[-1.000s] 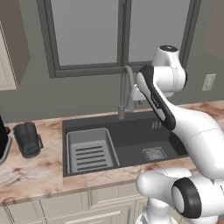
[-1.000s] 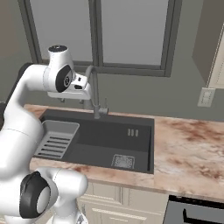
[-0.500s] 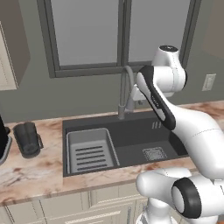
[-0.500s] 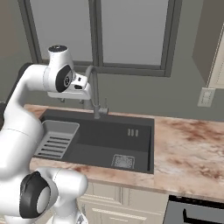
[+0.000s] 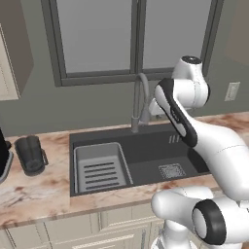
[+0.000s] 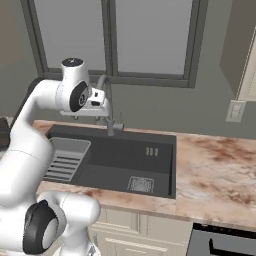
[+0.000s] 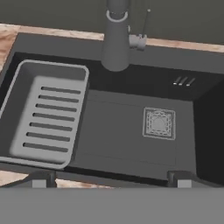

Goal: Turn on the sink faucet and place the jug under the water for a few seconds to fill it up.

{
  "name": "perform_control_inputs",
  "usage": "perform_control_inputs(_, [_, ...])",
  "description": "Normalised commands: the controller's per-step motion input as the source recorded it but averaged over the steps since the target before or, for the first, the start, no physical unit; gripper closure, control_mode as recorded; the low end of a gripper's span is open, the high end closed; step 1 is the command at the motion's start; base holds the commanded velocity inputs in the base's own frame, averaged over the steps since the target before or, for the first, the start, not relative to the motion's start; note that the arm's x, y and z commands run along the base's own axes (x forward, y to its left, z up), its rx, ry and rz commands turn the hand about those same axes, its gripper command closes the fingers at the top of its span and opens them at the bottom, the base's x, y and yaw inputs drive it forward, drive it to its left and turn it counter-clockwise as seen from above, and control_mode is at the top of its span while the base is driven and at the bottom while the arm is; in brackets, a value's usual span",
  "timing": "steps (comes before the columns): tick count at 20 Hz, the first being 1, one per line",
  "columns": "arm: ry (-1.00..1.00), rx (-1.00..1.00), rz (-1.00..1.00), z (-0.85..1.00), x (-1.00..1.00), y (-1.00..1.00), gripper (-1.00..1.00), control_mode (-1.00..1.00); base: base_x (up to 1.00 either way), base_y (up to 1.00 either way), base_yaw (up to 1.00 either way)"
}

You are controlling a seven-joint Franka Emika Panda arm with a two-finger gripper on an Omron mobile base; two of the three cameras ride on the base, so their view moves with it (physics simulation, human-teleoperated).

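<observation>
The sink [image 5: 146, 151] was a wide dark basin sunk into the marbled counter [image 5: 39, 187], its front rim running parallel to the counter's front edge with a band of bare stone between them. Inside it, a lighter grey slatted rack [image 5: 99, 168] filled the left part, pressed against the left and front walls, and nothing lay on its slats. To the right of the rack the basin floor was bare, with only the square drain grate [image 7: 159, 123] set in it. The sink faucet [image 5: 139, 104] rose from the back rim near the middle, its arched spout bending forward so the spray head [image 7: 115, 43] hung over the open floor beside the rack's back corner. The gripper [image 7: 109, 178] hovered high above the front of the basin, close to the spout; its two fingertips [image 7: 40, 179] stood far apart, holding nothing. The jug [image 5: 30, 154] stood upright on the counter well to the left of the sink, apart from the rim; what, if anything, it held was hard to make out at that size.
</observation>
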Motion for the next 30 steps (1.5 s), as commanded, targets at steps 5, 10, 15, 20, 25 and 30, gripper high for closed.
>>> perform_control_inputs(5, [-0.48,0.0,0.47,-0.61,0.2,-0.98,-1.0,-1.0,0.0,0.0,0.0])
perform_control_inputs(10, [-0.43,0.02,0.52,-0.4,0.2,-0.85,-1.0,-1.0,0.0,0.0,0.0])
perform_control_inputs(15, [-0.1,0.01,0.35,-0.13,0.3,-0.27,-1.0,-1.0,0.0,0.0,0.0])
perform_control_inputs(20, [-0.06,0.06,0.13,-0.07,0.65,-0.03,-1.0,-1.0,0.0,0.0,0.0])
perform_control_inputs(25, [-0.05,0.07,0.12,-0.1,0.94,-0.01,-1.0,-1.0,0.0,0.0,0.0])
perform_control_inputs(30, [0.02,0.02,0.13,-0.09,0.32,0.0,-1.0,-1.0,0.0,0.0,0.0])
